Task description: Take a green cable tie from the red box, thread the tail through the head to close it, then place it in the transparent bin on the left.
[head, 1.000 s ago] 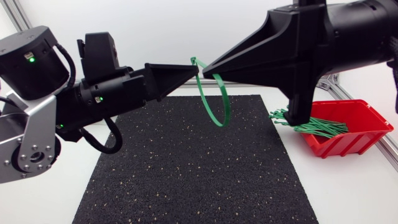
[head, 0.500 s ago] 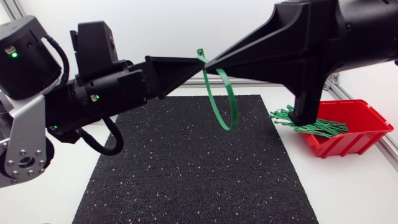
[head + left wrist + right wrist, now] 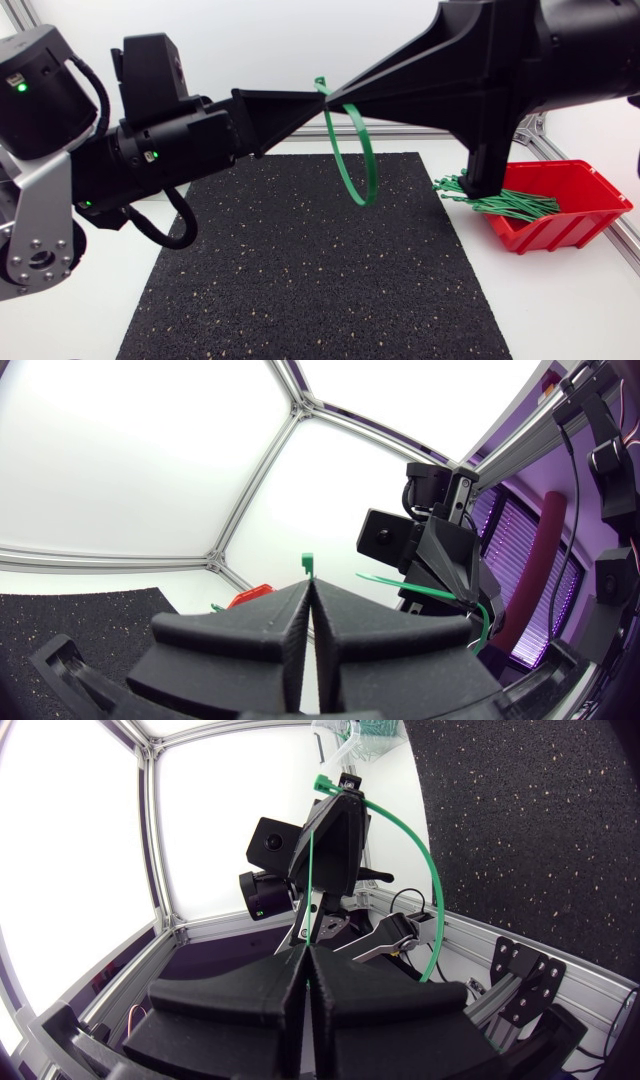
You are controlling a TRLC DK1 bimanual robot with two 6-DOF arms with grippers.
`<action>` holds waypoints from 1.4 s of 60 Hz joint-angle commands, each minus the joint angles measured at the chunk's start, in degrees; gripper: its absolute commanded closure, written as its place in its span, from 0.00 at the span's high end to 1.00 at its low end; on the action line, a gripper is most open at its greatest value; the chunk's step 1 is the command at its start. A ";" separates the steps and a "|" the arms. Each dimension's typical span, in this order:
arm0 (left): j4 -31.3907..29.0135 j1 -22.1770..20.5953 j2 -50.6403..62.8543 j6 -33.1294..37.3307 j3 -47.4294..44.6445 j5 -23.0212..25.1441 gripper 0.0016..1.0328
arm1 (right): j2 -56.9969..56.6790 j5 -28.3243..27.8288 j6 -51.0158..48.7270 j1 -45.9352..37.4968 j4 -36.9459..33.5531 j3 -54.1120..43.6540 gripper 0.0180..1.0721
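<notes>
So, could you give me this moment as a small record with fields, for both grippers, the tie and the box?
left gripper: shut on the cable tie near its head, raised over the mat
right gripper: shut on the tie's tail, tip close to the left one
cable tie: loop hanging below both tips, clear of the mat
red box: right of the mat, spare green ties in it

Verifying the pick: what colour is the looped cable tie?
The looped cable tie is green, clearest in head view.

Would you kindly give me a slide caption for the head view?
Left tool and right tool hold a looped green tie above the mat, red box at right.
</notes>
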 commanded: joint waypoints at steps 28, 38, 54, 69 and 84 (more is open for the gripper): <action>0.91 0.26 -2.76 -0.59 -1.06 -0.34 0.03 | -1.37 1.53 2.76 0.39 3.29 -2.50 0.05; 1.08 -0.09 -2.50 -0.59 -1.23 -0.34 0.03 | -1.81 2.14 2.76 0.39 3.82 -2.58 0.05; 0.91 -1.14 -2.59 -0.68 -1.58 -0.43 0.03 | -1.46 2.40 2.85 0.39 4.79 -3.11 0.05; 0.82 -1.58 -2.76 -0.59 -1.85 -0.78 0.03 | -0.75 2.84 2.85 0.39 5.31 -3.29 0.05; 0.91 -1.84 -3.46 -0.59 -2.37 -0.96 0.03 | 0.04 3.02 2.94 0.39 5.84 -3.55 0.05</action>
